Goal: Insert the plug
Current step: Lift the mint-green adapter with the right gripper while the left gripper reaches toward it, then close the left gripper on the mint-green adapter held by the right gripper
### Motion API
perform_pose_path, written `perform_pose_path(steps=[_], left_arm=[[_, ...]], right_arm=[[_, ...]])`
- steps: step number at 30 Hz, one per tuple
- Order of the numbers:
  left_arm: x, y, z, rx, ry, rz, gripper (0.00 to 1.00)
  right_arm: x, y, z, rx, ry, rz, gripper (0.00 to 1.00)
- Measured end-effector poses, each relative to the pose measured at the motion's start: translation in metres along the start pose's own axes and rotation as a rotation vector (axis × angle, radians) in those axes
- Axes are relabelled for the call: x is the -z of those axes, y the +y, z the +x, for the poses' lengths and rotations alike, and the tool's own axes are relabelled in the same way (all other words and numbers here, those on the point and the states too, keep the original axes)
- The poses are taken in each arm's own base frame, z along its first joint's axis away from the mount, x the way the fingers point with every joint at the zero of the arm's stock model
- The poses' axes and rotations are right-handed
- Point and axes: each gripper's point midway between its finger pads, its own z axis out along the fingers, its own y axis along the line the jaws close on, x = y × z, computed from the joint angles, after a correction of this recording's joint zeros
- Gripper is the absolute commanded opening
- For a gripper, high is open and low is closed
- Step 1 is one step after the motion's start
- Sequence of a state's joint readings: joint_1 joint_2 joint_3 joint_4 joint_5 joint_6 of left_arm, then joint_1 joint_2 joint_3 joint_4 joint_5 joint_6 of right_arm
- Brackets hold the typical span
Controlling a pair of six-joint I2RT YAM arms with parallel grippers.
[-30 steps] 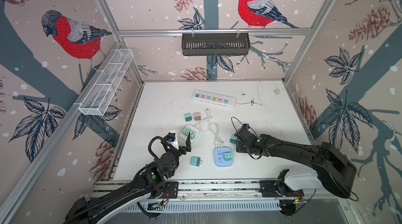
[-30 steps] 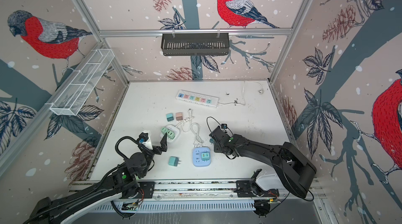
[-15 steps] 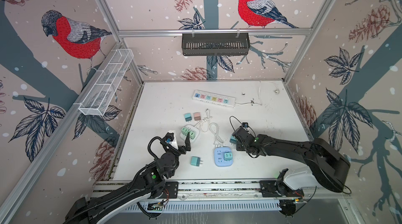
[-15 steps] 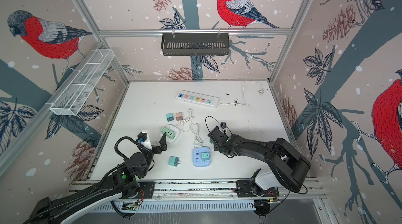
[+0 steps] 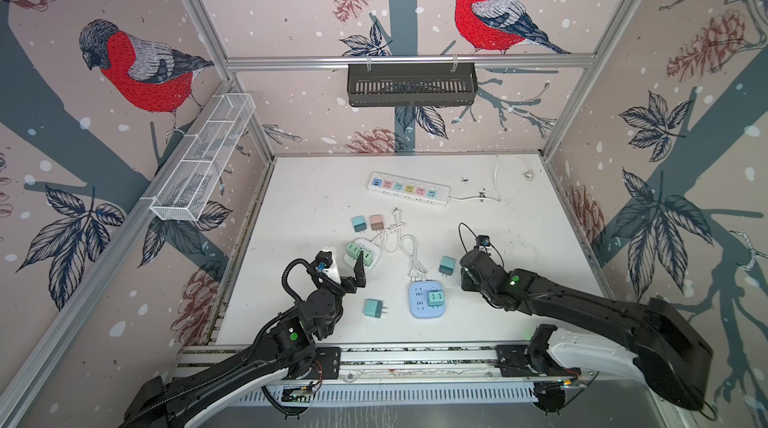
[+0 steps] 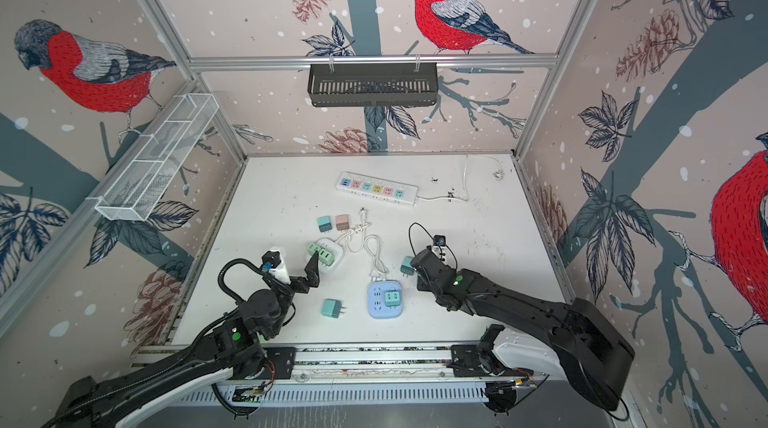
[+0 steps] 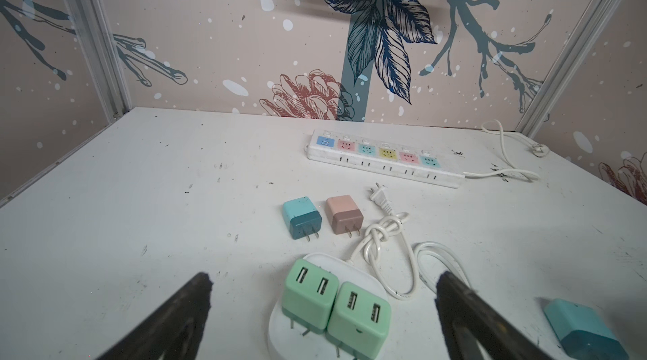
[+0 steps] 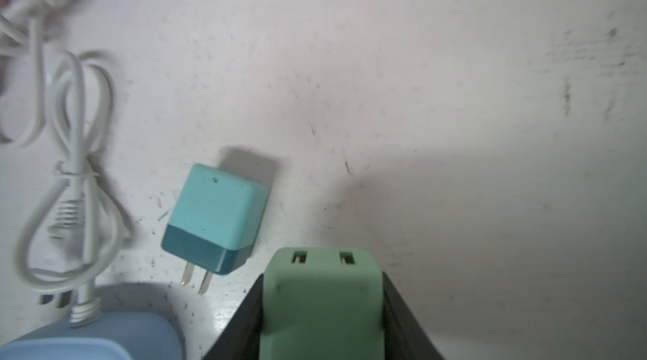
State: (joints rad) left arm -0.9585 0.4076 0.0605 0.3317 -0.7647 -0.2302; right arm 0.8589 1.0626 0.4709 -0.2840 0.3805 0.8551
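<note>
Right gripper (image 8: pixel 322 279) is clamped on the plug (image 8: pixel 320 309): a matte green plastic cube with rounded edges and two USB slots on its outer face, held between black jaws near the blue socket (image 8: pixel 87 346). Left gripper (image 7: pixel 324 277) stands wide apart over the white socket (image 7: pixel 275 333).

Mint-green plug (image 8: pixel 322 302); 2-tone teal charger (image 8: pixel 215 218); seemingly pale-blue socket hub (image 8: pixel 91 340); bird-patterned walls (image 5: pixel 311 10).

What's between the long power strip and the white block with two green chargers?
A blue charger, a pink charger and a white cord plug, seen in the left wrist view.
</note>
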Motion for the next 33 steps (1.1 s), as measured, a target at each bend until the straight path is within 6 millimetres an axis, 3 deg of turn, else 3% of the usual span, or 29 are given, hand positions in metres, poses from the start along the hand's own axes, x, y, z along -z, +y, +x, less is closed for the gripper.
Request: perform_pose_path(steps=[6, 9, 15, 21, 25, 33], left_arm=[[0.005, -0.023, -0.023, 0.075, -0.027, 0.13, 0.99], [0.008, -0.04, -0.031, 0.101, -0.027, 0.224, 0.94], [0.01, -0.071, -0.05, 0.119, -0.006, 0.36, 0.84], [0.007, -0.107, -0.057, 0.084, 0.055, 0.481, 0.8], [0.006, -0.13, -0.065, 0.051, 0.069, 0.565, 0.74], [0.02, -0.165, -0.064, -0.031, 0.085, 0.766, 0.7]], right_arm=[[0.046, 0.024, -0.044, -0.041, -0.257, -0.109, 0.25], [0.068, 0.039, -0.061, -0.024, -0.396, -0.161, 0.24], [0.091, 0.053, -0.086, 0.095, -0.621, -0.182, 0.21], [0.106, 0.067, -0.097, 0.278, -0.774, -0.215, 0.12], [0.117, 0.077, -0.102, 0.389, -0.862, -0.247, 0.13], [0.122, 0.103, -0.084, 0.748, -0.946, -0.303, 0.05]])
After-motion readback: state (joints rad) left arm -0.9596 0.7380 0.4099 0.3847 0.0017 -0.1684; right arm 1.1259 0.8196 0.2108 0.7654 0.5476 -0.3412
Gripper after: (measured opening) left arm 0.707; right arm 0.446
